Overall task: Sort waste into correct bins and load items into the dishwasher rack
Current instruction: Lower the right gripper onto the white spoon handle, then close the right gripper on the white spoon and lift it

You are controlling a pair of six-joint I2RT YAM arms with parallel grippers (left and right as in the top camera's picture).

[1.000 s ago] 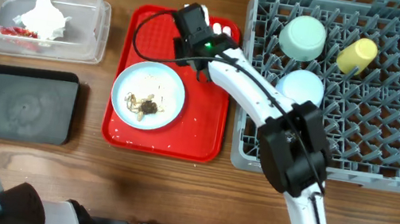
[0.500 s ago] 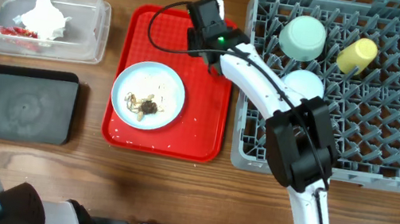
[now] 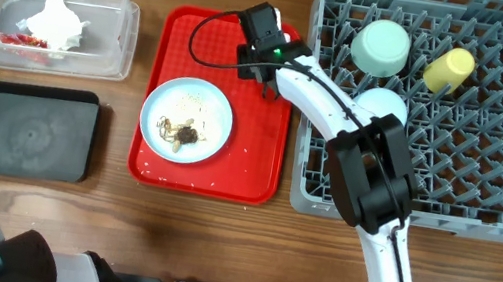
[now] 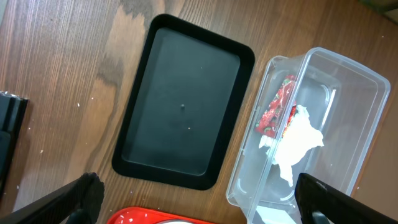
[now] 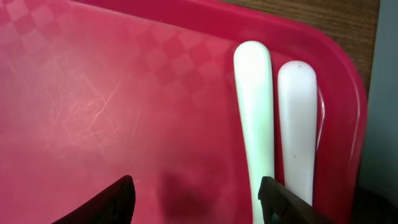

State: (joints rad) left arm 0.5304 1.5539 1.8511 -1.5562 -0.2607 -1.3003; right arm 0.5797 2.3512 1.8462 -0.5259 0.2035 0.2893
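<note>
My right gripper (image 5: pixel 200 202) is open and empty, low over the far right corner of the red serving tray (image 3: pixel 262 173). Two white plastic utensil handles (image 5: pixel 255 124) (image 5: pixel 297 130) lie side by side there; the left handle is by my right fingertip. The pale blue plate (image 3: pixel 186 119) holds brown scraps with white crumbs (image 3: pixel 182 132). The clear tub (image 3: pixel 104 47) holds the white napkin (image 3: pixel 53 21) and the red wrapper (image 3: pixel 19 40). The black tray (image 3: pixel 30 131) is bare. My left gripper (image 4: pixel 199 211) is open and empty above the black tray (image 4: pixel 180 106) and the tub (image 4: pixel 348 124).
The grey dishwasher rack (image 3: pixel 469 175) at the right holds a pale green bowl (image 3: pixel 380 46), a yellow cup (image 3: pixel 448 69) and a pale blue bowl (image 3: pixel 381 106), partly under my right arm. Crumbs lie on the red tray around the plate.
My right gripper has moved right along the red tray's far edge, over the utensils at its corner. The left arm has not moved.
</note>
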